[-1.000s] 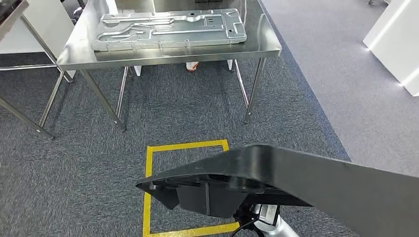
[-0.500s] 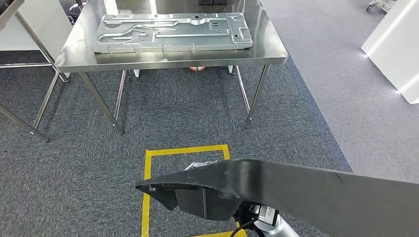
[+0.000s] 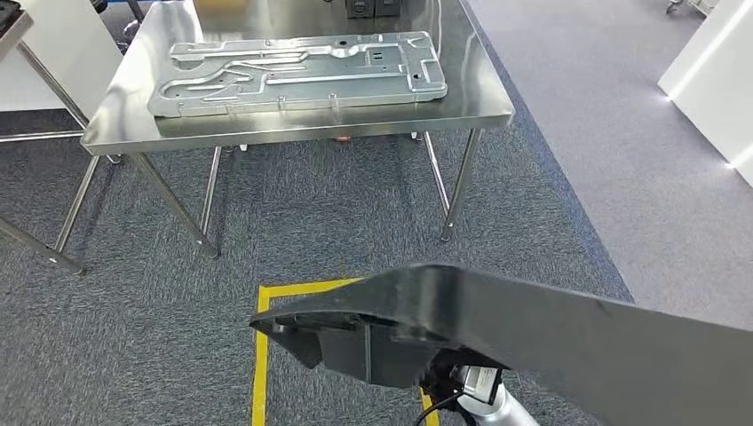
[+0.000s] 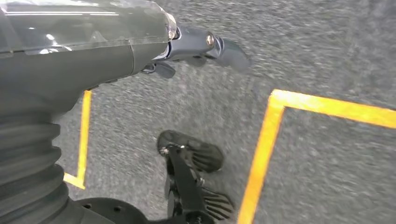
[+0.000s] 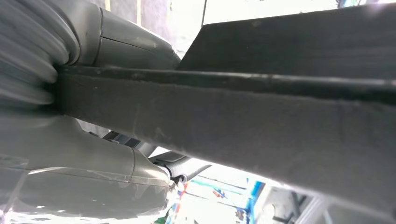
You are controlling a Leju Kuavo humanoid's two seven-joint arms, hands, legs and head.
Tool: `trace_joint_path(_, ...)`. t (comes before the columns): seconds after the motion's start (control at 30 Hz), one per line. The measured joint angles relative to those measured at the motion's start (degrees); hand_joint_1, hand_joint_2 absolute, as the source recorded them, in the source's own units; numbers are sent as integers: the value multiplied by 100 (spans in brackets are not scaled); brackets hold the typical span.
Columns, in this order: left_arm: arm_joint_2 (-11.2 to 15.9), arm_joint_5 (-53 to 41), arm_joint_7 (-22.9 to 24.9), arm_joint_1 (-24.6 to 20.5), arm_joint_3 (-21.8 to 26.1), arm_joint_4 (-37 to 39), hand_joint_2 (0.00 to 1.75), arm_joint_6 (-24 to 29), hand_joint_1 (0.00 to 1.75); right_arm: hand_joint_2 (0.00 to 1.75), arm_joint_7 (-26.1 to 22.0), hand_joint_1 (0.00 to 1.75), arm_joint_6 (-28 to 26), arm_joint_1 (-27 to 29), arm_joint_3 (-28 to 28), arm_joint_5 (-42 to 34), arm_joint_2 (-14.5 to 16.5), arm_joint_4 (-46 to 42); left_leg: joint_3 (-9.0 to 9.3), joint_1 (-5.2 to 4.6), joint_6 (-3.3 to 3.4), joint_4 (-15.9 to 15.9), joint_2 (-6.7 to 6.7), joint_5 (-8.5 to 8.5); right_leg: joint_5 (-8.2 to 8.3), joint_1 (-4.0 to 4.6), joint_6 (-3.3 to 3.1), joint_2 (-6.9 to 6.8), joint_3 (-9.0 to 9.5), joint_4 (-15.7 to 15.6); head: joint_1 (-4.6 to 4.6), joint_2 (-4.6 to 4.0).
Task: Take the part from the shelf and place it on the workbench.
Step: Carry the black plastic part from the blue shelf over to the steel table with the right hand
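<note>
In the right hand (image 5: 93,154), the black part (image 3: 533,333), workbench (image 3: 479,89) ahead.

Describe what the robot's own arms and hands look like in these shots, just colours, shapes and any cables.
The left hand has a glossy grey shell under clear film, a dark grey ribbed cover behind it, and dark blue-grey fingers with a small silver screw. The right hand shows the same grey ribbed cover and smooth grey thumb. In the head view, a silver arm segment carries a black cable and a small label.
</note>
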Motion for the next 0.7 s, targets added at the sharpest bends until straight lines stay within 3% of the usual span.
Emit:
trace_joint_path(0.07, 4, 5, 0, 20, 1, -1, 175, 1, 0, 175, 10, 175, -23, 10, -1, 58, 5, 0, -474, 4, -35, 567, 0, -290, -109, 8, -18, -17, 111, -1, -1, 0)
trace_joint_path(0.1, 7, 7, 0, 36, 1, -1, 175, 1, 0, 175, 14, 175, -36, 16, -1, 72, 7, 1, -627, 4, -42, 643, 1, -364, -167, 11, -18, -29, 177, 0, -1, 0)
trace_joint_path(0.13, 8, 7, 0, 49, 1, -1, 175, 2, 0, 175, 15, 175, -49, 18, -1, 78, 8, 1, -693, 4, -38, 531, 6, -309, -230, 12, -13, -50, 257, 0, -1, 0)
trace_joint_path(0.17, 10, 6, -1, 56, 1, -1, 175, 1, 0, 175, 15, 175, -60, 18, -3, 79, 9, 1, -672, 3, -28, 252, 18, -110, -297, 13, -2, -71, 346, 0, -1, 0)
trace_joint_path(0.23, 14, 4, -4, 62, 1, -1, 175, -1, 0, 175, 15, 175, -70, 15, -10, 70, 9, 3, -534, -18, 18, -468, 54, 471, -432, 19, 42, -115, 505, 4, 0, 0)
trace_joint_path(0.27, 17, 2, -7, 63, 1, -1, 175, -4, 0, 175, 14, 175, -70, 13, -15, 51, 9, 3, -479, -36, 52, -700, 65, 650, -486, 23, 76, -128, 546, 4, 1, 0)
trace_joint_path(0.3, 21, 1, -9, 69, 1, -1, 175, -8, 0, 175, 14, 175, -68, 11, -20, 27, 9, 1, -460, -55, 89, -823, 67, 748, -522, 27, 112, -140, 577, 8, 1, 0)
trace_joint_path(0.4, 29, -2, -16, 82, 1, -1, 175, -14, 0, 175, 7, 175, -68, 6, -44, -26, 11, -12, -361, -50, 190, -913, 33, 740, -517, 24, 210, -126, 594, 119, 0, 0)
trace_joint_path(0.47, 31, -2, -20, 66, 1, -1, 175, -15, 0, 175, 0, 175, -69, 1, -63, -35, 11, -20, -228, -28, 239, -994, 13, 711, -551, -4, 264, -62, 367, 542, 1, 0)
trace_joint_path(0.53, 32, -2, -22, 45, 1, -1, 175, -16, 0, 175, -3, 175, -69, 10, -76, -40, 10, -22, -123, -24, 266, -1042, -2, 649, -791, -49, 321, -4, -115, 1231, 1, 0)
trace_joint_path(0.6, 32, -2, -20, 42, 1, -1, 175, -16, 0, 175, -3, 175, -69, 27, -83, -40, 8, -21, -17, -23, 261, -1053, -28, 560, -1013, -95, 366, 6, -524, 1637, 1, 0)
trace_joint_path(0.63, 32, -2, -18, 45, 1, -1, 175, -16, 0, 175, -3, 175, -69, 32, -87, -40, 8, -21, 47, -22, 250, -1053, -40, 509, -966, -115, 381, 5, -604, 1583, 1, 0)
trace_joint_path(0.67, 32, -2, -15, 47, 1, -1, 175, -16, 0, 175, -3, 175, -69, 34, -92, -40, 7, -21, 121, -19, 236, -1053, -52, 455, -786, -133, 392, 4, -592, 1346, 1, 0)
trace_joint_path(0.7, 32, -2, -13, 48, 1, -1, 175, -16, 0, 175, -3, 175, -69, 35, -97, -40, 7, -21, 198, -16, 217, -1054, -61, 399, -502, -149, 396, 4, -516, 988, 1, 0)
